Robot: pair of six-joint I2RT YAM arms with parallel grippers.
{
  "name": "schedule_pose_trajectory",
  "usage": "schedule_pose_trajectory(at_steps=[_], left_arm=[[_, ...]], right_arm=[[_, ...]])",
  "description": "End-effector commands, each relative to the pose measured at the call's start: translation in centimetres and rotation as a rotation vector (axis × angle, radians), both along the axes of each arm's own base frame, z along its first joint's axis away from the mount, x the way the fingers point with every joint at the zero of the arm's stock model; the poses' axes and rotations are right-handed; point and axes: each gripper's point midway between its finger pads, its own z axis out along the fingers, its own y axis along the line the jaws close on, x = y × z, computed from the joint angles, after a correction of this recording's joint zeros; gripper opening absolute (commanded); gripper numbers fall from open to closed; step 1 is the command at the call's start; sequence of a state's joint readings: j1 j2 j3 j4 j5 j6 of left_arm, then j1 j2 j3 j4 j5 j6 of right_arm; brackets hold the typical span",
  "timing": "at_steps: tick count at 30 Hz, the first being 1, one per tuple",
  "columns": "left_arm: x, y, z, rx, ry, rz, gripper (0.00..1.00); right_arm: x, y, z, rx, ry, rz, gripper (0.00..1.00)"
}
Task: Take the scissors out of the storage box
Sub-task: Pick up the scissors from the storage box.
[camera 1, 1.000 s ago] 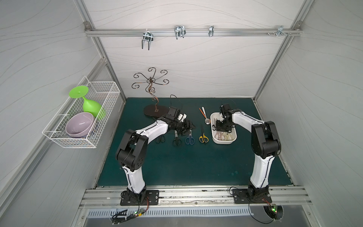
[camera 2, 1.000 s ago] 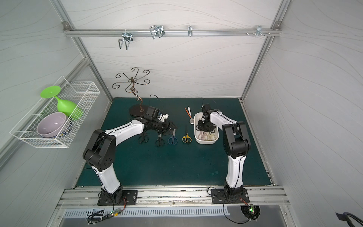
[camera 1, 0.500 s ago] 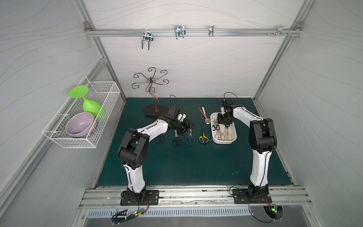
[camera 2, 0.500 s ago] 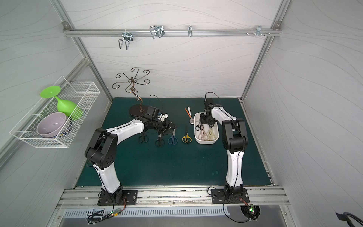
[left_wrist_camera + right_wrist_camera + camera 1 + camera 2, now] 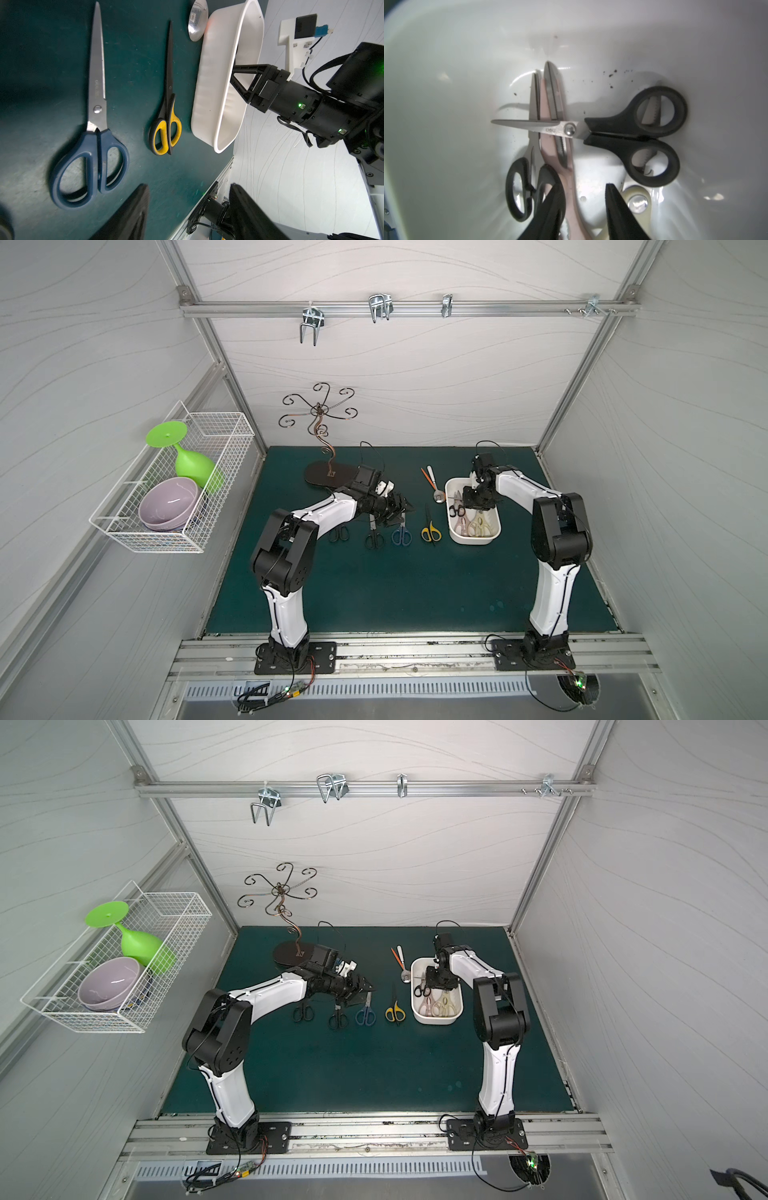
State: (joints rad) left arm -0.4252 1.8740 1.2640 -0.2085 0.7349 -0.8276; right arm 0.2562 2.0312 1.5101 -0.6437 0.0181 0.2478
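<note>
Four scissors [image 5: 432, 1004] lie in the box [image 5: 473, 540], on the table's [image 5: 415, 593] right half toward its back edge. A black pair [image 5: 623, 133] lies crosswise on top of the pink shears [image 5: 546, 149], a second black pair [image 5: 527, 176] and the cream shears [image 5: 638, 199]. The right tool [image 5: 583, 187] hangs inside the box over the shears, fingers narrowly apart and empty. The left tool [image 5: 189, 187] is wide and empty near the blue pair [image 5: 95, 124] and yellow pair [image 5: 168, 116]. Two more black pairs [image 5: 338, 533] [image 5: 375, 537] complete that row left of the box.

All look stiff and light, with slick steel blades. The top pair's neck by the pivot probably offers the surest hold. The box walls crowd the fingers, and the light box may shift. A spoon [image 5: 434, 485] and orange stick [image 5: 427, 477] lie by its back left corner.
</note>
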Motion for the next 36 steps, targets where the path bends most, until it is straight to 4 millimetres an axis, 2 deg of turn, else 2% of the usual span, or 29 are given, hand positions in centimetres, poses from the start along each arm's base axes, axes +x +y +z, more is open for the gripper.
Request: schedule_pose_trajectory(at_steps=[1, 5, 10, 13, 19, 25, 36], left_arm=[[1.0, -0.5, 1.0, -0.038, -0.036, -0.005, 0.65], [0.7, -0.3, 1.0, -0.037, -0.037, -0.004, 0.65], [0.6, -0.2, 0.6, -0.033, -0.030, 0.000, 0.65], [0.8, -0.4, 0.8, -0.046, -0.031, 0.002, 0.65], [0.6, -0.3, 0.9, -0.041, -0.036, -0.007, 0.65], [0.5, -0.1, 0.9, -0.034, -0.035, -0.005, 0.65], [1.0, -0.3, 1.3, -0.040, -0.036, -0.004, 0.65]], right_arm=[[-0.2, 0.5, 1.1, -0.004, -0.014, -0.010, 0.39], [0.0, 0.5, 1.1, -0.011, -0.005, -0.012, 0.38], [-0.4, 1.3, 3.2, -0.002, -0.050, 0.002, 0.38], [-0.8, 1.7, 3.7, 0.005, -0.053, 0.016, 0.37], [-1.7, 1.7, 2.7, -0.009, -0.022, 0.014, 0.33], [-1.8, 1.6, 1.6, -0.025, 0.002, 0.014, 0.28], [-1.9, 1.5, 0.2, -0.045, 0.031, 0.023, 0.28]])
